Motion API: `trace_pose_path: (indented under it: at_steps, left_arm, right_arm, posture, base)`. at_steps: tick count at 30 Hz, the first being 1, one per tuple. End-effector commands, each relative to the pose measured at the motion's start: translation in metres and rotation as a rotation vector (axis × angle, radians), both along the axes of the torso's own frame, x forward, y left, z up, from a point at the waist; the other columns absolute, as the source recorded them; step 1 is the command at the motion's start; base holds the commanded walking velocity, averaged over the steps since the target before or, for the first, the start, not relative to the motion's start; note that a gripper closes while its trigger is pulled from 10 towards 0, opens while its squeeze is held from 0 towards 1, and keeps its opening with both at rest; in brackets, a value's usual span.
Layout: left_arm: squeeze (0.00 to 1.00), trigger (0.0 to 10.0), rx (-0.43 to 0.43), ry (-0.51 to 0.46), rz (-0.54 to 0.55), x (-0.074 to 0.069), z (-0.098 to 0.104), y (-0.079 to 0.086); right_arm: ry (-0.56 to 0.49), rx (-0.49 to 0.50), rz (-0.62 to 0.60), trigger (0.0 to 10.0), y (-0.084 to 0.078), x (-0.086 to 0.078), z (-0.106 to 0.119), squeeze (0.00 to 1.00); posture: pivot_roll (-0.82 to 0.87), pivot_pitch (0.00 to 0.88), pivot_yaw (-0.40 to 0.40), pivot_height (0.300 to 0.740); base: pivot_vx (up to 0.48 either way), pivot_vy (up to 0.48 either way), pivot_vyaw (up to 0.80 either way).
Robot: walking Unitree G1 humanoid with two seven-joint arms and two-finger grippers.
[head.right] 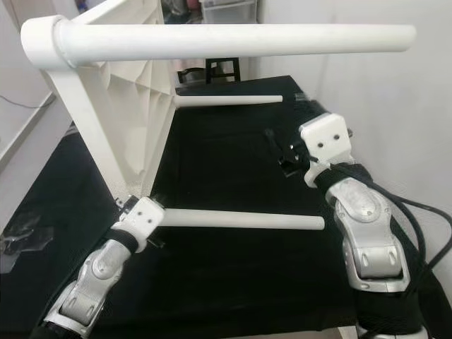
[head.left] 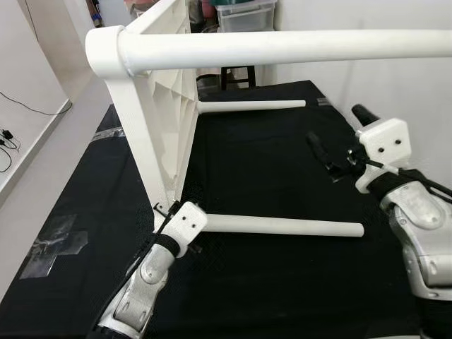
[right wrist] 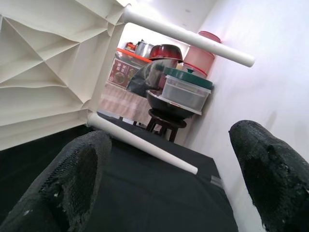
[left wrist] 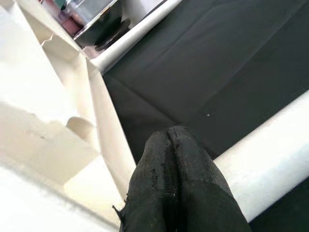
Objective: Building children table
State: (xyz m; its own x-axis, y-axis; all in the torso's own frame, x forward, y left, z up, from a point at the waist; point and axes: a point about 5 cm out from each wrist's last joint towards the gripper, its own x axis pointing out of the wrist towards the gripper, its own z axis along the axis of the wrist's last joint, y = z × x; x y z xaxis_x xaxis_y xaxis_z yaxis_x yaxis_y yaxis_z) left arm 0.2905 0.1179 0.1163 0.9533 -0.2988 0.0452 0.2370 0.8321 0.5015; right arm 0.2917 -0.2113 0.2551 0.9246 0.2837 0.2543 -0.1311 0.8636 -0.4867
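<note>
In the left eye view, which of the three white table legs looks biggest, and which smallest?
1. White round leg across the top: looks thickest and longest, but it is nearest the camera.
2. White leg low at the front.
3. White leg at the back: looks thinnest, being farthest.
True sizes may match.

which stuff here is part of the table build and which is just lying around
Part of the job:
white tabletop, on its side
near leg, by left gripper
far leg
top leg

Lying about:
lidded container
dark bowl
stool
</note>
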Motion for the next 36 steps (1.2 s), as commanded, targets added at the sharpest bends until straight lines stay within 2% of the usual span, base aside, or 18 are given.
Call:
trace_pose_path:
  at_steps: [1, 2, 4, 6, 8, 9, 12, 13, 14, 19, 23, 25, 26, 30, 36]
  left_arm:
    - [0.00, 10.0, -0.057, 0.016, 0.038, 0.007, 0.000, 0.009]
    - [0.00, 10.0, -0.091, 0.033, 0.051, 0.009, -0.001, 0.010]
    - [0.00, 10.0, -0.091, 0.033, 0.051, 0.009, -0.001, 0.010]
    - [0.00, 10.0, -0.211, 0.089, 0.076, 0.011, -0.003, 0.013]
    - [0.00, 10.0, -0.211, 0.089, 0.076, 0.011, -0.003, 0.013]
    - [0.00, 10.0, -0.280, 0.112, 0.082, 0.011, -0.003, 0.012]
    - [0.00, 10.0, -0.330, 0.125, 0.078, 0.011, -0.002, 0.011]
    - [0.00, 10.0, -0.362, 0.130, 0.069, 0.011, -0.001, 0.009]
    - [0.00, 10.0, -0.378, 0.128, 0.060, 0.010, 0.000, 0.007]
    - [0.00, 10.0, -0.381, 0.127, 0.059, 0.010, 0.000, 0.008]
    - [0.00, 10.0, -0.391, 0.132, 0.057, 0.013, -0.001, 0.012]
    - [0.00, 10.0, -0.393, 0.133, 0.057, 0.014, -0.001, 0.012]
    - [0.00, 10.0, -0.398, 0.138, 0.056, 0.014, -0.002, 0.012]
    - [0.00, 10.0, -0.411, 0.145, 0.060, 0.015, -0.002, 0.012]
    - [0.00, 10.0, -0.418, 0.143, 0.065, 0.016, -0.001, 0.012]
  right_arm:
    - [-0.030, -0.091, 0.011, 10.0, 0.006, -0.001, 0.003, 0.00]
    - [-0.042, -0.119, 0.007, 10.0, 0.006, -0.002, 0.005, 0.00]
    - [-0.042, -0.119, 0.007, 10.0, 0.006, -0.002, 0.005, 0.00]
    - [-0.065, -0.173, -0.001, 10.0, 0.005, -0.006, 0.010, 0.00]
    - [-0.065, -0.173, -0.001, 10.0, 0.005, -0.006, 0.010, 0.00]
    - [-0.077, -0.198, -0.012, 10.0, 0.003, -0.009, 0.012, 0.00]
    - [-0.083, -0.220, -0.024, 10.0, -0.001, -0.012, 0.013, 0.00]
    - [-0.087, -0.220, -0.041, 10.0, -0.006, -0.016, 0.014, 0.00]
    - [-0.109, -0.196, -0.061, 10.0, -0.013, -0.028, 0.019, 0.00]
    - [-0.159, -0.197, -0.100, 10.0, -0.021, -0.039, 0.028, 0.00]
    - [-0.345, -0.220, -0.212, 10.0, -0.032, -0.060, 0.063, 0.00]
    - [-0.366, -0.230, -0.227, 10.0, -0.033, -0.062, 0.067, 0.00]
    - [-0.417, -0.258, -0.254, 10.0, -0.035, -0.065, 0.078, 0.00]
    - [-0.487, -0.314, -0.266, 10.0, -0.034, -0.066, 0.097, 0.00]
    - [-0.492, -0.382, -0.189, 10.0, -0.020, -0.060, 0.101, 0.00]
  posture:
    - [-0.12, 0.015, 0.066, 0.740]
    - [-0.12, 0.016, 0.067, 0.740]
    - [-0.12, 0.016, 0.067, 0.740]
    - [-0.13, 0.021, 0.071, 0.740]
    - [-0.13, 0.021, 0.071, 0.740]
    - [-0.13, 0.021, 0.071, 0.740]
    - [-0.13, 0.021, 0.071, 0.740]
    - [-0.13, 0.028, 0.070, 0.740]
    - [-0.13, 0.032, 0.070, 0.740]
    - [-0.14, 0.035, 0.073, 0.740]
    - [-0.17, 0.036, 0.096, 0.740]
    - [-0.17, 0.036, 0.096, 0.740]
    - [-0.17, 0.030, 0.100, 0.740]
    - [-0.17, 0.023, 0.095, 0.740]
    - [-0.16, 0.017, 0.083, 0.740]
  base:
    - [0.000, 0.000, 0.00]
    - [0.000, 0.000, 0.00]
    - [0.000, 0.000, 0.00]
    - [0.000, 0.000, 0.00]
    - [0.000, 0.000, 0.00]
    - [0.000, 0.000, 0.00]
    - [0.000, 0.000, 0.00]
    - [0.000, 0.000, 0.00]
    - [0.000, 0.000, 0.00]
    - [0.000, 0.000, 0.00]
    - [0.000, 0.000, 0.00]
    - [0.000, 0.000, 0.00]
    - [0.000, 0.000, 0.00]
    - [0.000, 0.000, 0.00]
    - [0.000, 0.000, 0.00]
